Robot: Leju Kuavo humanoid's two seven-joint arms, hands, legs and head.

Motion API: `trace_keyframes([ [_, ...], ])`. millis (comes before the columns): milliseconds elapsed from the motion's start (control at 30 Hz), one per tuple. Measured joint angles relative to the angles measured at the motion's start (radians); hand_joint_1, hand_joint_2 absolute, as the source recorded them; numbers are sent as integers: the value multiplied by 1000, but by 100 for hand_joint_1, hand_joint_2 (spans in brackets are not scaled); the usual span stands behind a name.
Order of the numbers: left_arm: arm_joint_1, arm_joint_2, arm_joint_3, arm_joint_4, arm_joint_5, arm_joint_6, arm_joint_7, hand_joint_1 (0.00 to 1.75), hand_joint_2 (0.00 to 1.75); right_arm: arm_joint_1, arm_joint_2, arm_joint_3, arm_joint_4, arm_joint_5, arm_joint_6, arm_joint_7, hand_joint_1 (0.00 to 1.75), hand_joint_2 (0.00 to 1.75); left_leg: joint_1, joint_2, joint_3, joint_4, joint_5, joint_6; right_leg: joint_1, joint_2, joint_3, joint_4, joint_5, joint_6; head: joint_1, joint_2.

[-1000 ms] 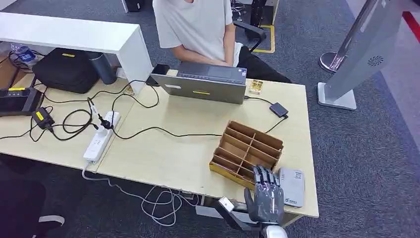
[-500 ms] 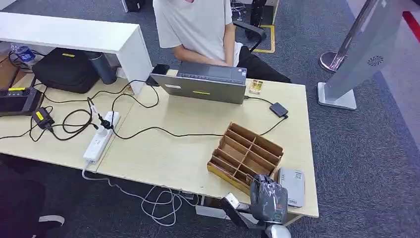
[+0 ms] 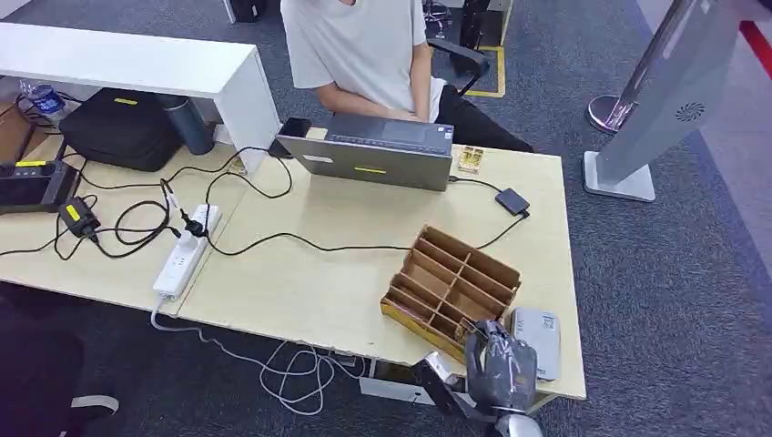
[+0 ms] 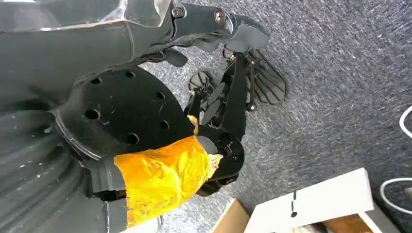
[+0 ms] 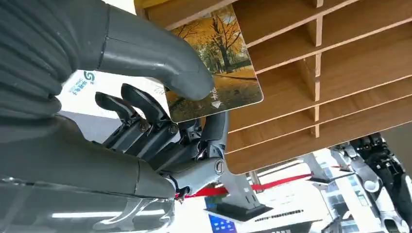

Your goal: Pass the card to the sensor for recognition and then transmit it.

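My right hand (image 3: 499, 369) hovers at the near corner of the wooden slotted box (image 3: 452, 287), close to the desk's front edge. In the right wrist view this hand (image 5: 145, 126) pinches a card (image 5: 218, 73) printed with autumn trees between the thumb and a finger. The card's free end lies against the box's slats (image 5: 316, 63). The grey card sensor (image 3: 537, 341) lies flat on the desk just right of the box and beside my hand. The left hand's ribbed cover (image 4: 29, 184) appears in the left wrist view, with its fingers visible.
A person sits behind an open laptop (image 3: 382, 150) at the desk's far side. A small black adapter (image 3: 512, 200) and its cable lie behind the box. A white power strip (image 3: 187, 250), cables and a black bag (image 3: 123, 127) fill the left. A grey stand (image 3: 655, 100) rises from the floor at right.
My right hand's fingers, stretched out over the box a second ago, have curled in, and the hand has drawn back slightly toward the desk's near right edge.
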Motion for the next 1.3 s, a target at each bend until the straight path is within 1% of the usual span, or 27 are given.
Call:
trace_keyframes([
  [200,1,-2,0,0,-13,5,6,0,175,26,-4,-6,-91,-126,67,-52,175,175,0,0,0,0,0,0,0,0,0,0,0,0,0,0],
  [333,1,-6,0,0,-21,13,-4,0,175,44,-19,-9,-180,-252,133,-85,175,175,0,0,0,0,0,0,0,0,-1,0,0,0,0,0],
  [567,6,-14,0,2,-34,13,-34,0,175,73,-39,-63,-366,-563,286,-197,175,175,0,0,0,0,0,0,0,0,0,0,0,0,0,0],
  [633,7,-16,0,2,-38,13,-37,0,175,75,-44,-80,-410,-584,304,-208,175,175,0,0,0,0,0,0,0,0,0,0,0,0,0,0],
  [733,10,-18,0,2,-42,13,-43,0,175,72,-50,-102,-463,-579,316,-209,175,175,0,0,0,0,0,0,0,0,0,0,0,0,0,0],
  [800,12,-18,0,2,-44,13,-44,0,175,60,-54,-113,-488,-555,315,-203,175,175,0,0,0,0,0,0,0,1,0,0,0,0,0,0],
  [867,13,-18,0,2,-49,16,-44,0,175,36,-57,-125,-503,-504,309,-178,175,175,0,1,0,0,0,0,0,1,0,0,0,0,0,0],
  [933,12,-18,0,2,-55,21,-44,0,175,-1,-60,-137,-506,-427,293,-146,175,175,0,1,0,0,0,0,0,1,0,0,1,0,0,0],
  [967,12,-18,0,2,-60,23,-44,0,175,-16,-61,-147,-506,-351,272,-120,175,175,0,1,0,0,1,0,0,1,0,0,1,0,0,0],
  [1033,12,-18,0,2,-67,27,-43,0,175,-51,-64,-161,-501,-260,257,-88,175,175,0,1,0,0,1,0,0,1,0,0,1,0,0,0],
  [1100,11,-15,0,2,-68,27,-35,0,175,-115,-71,-179,-480,-110,239,-41,175,175,0,2,0,0,1,0,0,3,-1,0,2,-1,0,0],
  [1200,9,-11,0,2,-66,27,-20,0,175,-212,-98,-204,-417,107,222,25,175,175,0,2,0,0,2,0,0,2,-1,0,3,-1,0,0],
  [1300,8,-4,0,2,-59,26,-8,0,175,-290,-125,-208,-351,254,218,69,175,175,0,2,0,0,3,0,0,2,-1,0,4,0,0,0],
])
